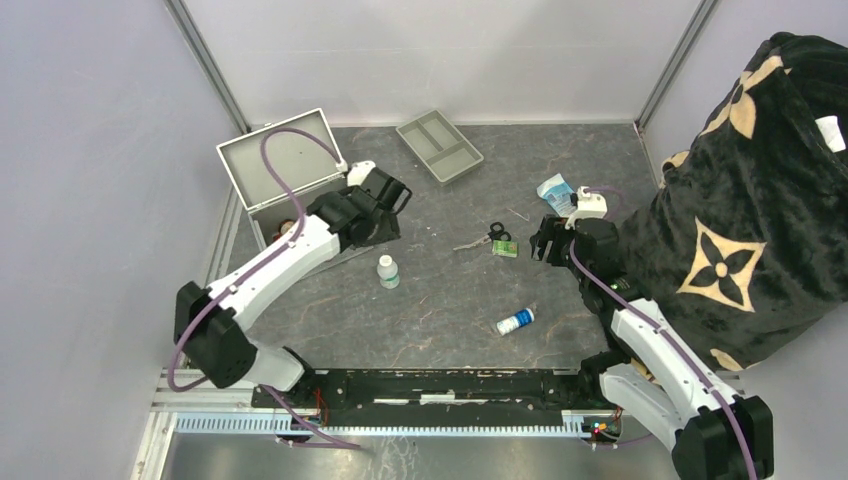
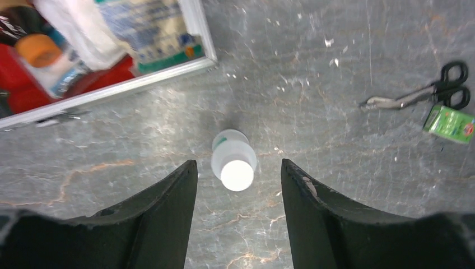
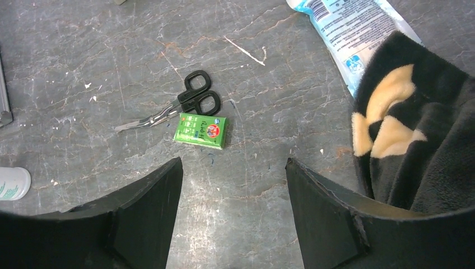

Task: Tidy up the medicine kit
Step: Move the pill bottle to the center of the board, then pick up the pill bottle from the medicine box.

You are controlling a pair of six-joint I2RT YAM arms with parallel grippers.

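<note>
Hovering over a small white bottle point(image 1: 388, 271) on the table point(image 1: 450, 310), the left end effector point(image 2: 238, 163) is partly open, holding nothing. The right end effector point(image 3: 234, 162) gapes (nothing between its fingers), near the scissors point(image 3: 179, 106). The medicine kit point(image 1: 285, 165) sits open at the table's far left.

White arms point(image 1: 300, 250), black joints point(image 1: 215, 345), purple cables point(image 1: 264, 155)

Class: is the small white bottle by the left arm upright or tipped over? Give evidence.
Upright. The small white bottle stands on its base, cap uppermost; the left wrist view sees its cap end-on.
</note>
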